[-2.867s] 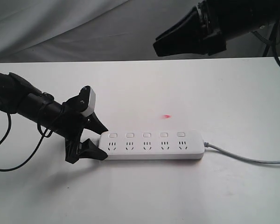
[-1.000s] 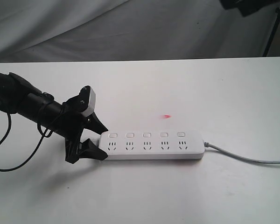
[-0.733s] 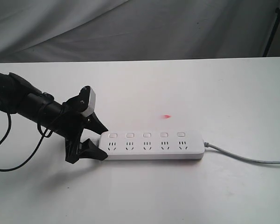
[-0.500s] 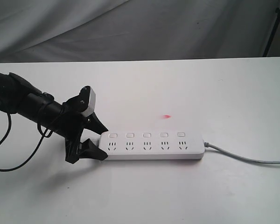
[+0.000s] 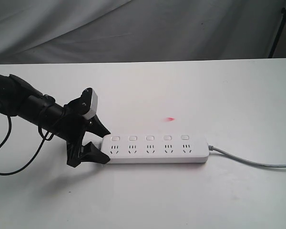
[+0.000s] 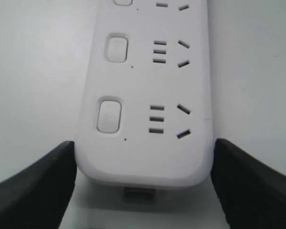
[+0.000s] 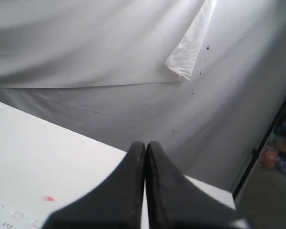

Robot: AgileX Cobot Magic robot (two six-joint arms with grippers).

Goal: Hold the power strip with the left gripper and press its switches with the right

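Note:
The white power strip lies flat on the white table, its grey cord trailing right. Five switches run in a row above the sockets. My left gripper is shut on the strip's left end, one black finger against each long side. The left wrist view shows that end of the strip, the nearest switch and the left gripper hugging it. My right gripper is shut and empty, high above the table, out of the exterior view.
A small red spot marks the table behind the strip. Grey cloth hangs behind the table. A dark stand stands at the far right. The left arm's thin black cable loops over the table's left side.
The right arm, at the top right earlier, has withdrawn upward out of the exterior view. The left gripper and the strip have not moved.

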